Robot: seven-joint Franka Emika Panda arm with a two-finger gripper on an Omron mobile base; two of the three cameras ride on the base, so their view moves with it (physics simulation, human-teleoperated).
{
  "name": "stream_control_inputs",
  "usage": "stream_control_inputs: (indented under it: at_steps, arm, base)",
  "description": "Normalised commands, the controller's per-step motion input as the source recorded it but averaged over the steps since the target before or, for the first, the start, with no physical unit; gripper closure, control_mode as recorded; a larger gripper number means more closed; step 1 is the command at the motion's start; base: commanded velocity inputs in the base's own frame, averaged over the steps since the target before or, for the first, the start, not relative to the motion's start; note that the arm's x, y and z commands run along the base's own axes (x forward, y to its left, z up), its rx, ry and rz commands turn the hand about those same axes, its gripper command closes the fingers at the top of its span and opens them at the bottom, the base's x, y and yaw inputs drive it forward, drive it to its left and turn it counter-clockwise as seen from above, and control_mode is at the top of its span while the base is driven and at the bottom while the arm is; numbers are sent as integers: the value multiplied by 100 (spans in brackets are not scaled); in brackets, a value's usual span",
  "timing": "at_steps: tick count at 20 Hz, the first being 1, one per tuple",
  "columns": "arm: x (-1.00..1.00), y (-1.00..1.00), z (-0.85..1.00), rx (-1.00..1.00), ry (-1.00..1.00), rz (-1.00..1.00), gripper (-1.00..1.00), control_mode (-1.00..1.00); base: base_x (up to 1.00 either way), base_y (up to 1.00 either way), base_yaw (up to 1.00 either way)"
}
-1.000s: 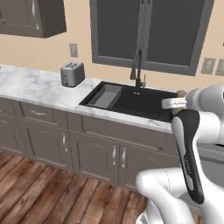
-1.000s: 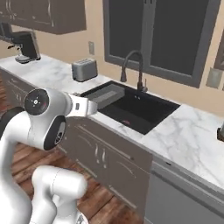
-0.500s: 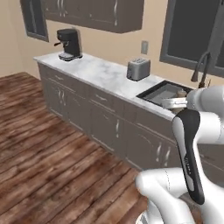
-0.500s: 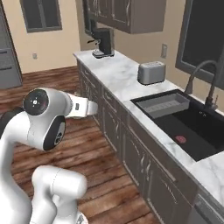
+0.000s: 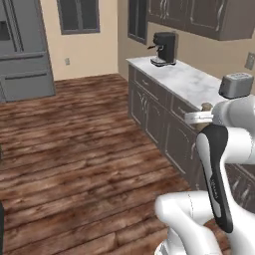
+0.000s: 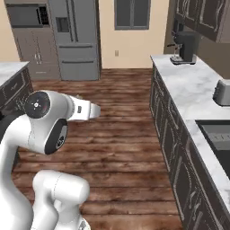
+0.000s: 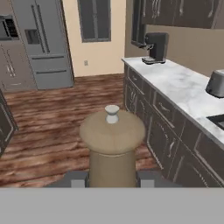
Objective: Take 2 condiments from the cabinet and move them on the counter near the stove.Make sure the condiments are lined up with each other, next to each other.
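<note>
The gripper is pinching the tan shaker between its 2 dark fingertips, one pressing on each side of the shaker's lower body. In the hand view the shaker is standing upright in the grip, its broad rounded head topped by a small pale knob, and it is hanging above the wooden floor rather than resting on anything. In the left base view a sliver of the tan shaker is peeking out at the end of the white arm, close to the front edge of the marble worktop.

That worktop is running along the right-hand wall over grey drawers with silver handles. A black coffee machine is standing at its far end, near the back corner, and a silver toaster is sitting further along the same worktop, well apart from the coffee machine. In the right base view the edge of a black sink basin is showing in the worktop just past the toaster. Dark wall cabinets are hanging above the worktop.

At the far side of the room a steel refrigerator is standing against the beige wall, with a window beside it. In the right base view the corner of another marble worktop is showing at the left edge
</note>
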Motion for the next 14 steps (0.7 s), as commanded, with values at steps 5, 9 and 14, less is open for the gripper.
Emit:
stream_control_inputs:
  at_steps: [5, 9, 14]
  arm:
    - [0, 0, 0, 0, 0, 0, 100, 100]
    - [0, 0, 0, 0, 0, 0, 100, 100]
    - [0, 0, 0, 0, 0, 0, 100, 100]
  base:
    - [0, 15, 63]
    - [0, 6, 59]
    - [0, 0, 57]
